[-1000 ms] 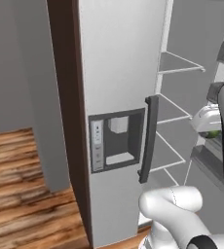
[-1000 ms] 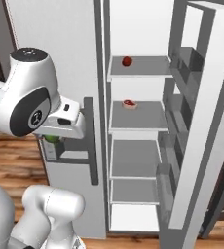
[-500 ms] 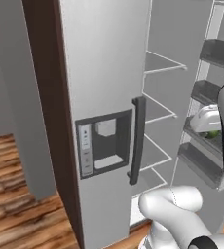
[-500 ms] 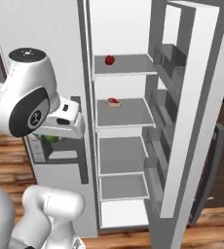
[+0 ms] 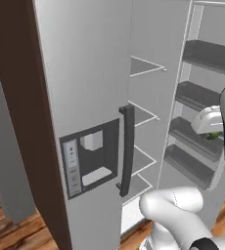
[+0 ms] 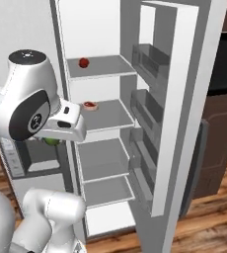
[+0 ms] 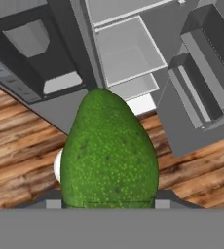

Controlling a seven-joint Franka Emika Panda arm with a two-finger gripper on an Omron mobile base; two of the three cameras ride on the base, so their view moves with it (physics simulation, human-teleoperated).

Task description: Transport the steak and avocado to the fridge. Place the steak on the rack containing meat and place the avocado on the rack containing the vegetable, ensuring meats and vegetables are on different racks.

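The pincer [image 7: 106, 204] is clamped on the avocado [image 7: 109, 153], which stands tall between its tips, held in the air in front of the fridge [image 6: 105, 64], whose right door stands open. Inside, a small red round item [image 6: 84, 63] sits on the top shelf and the steak [image 6: 90, 105] lies on the shelf below. Wooden floor [image 7: 21, 155] lies beneath the fruit.

fridge [image 6: 184, 99] right door open | shelves reachable from front | closed left door [image 5: 85, 97] blocks left side | door bins [image 6: 147, 59] crowd right
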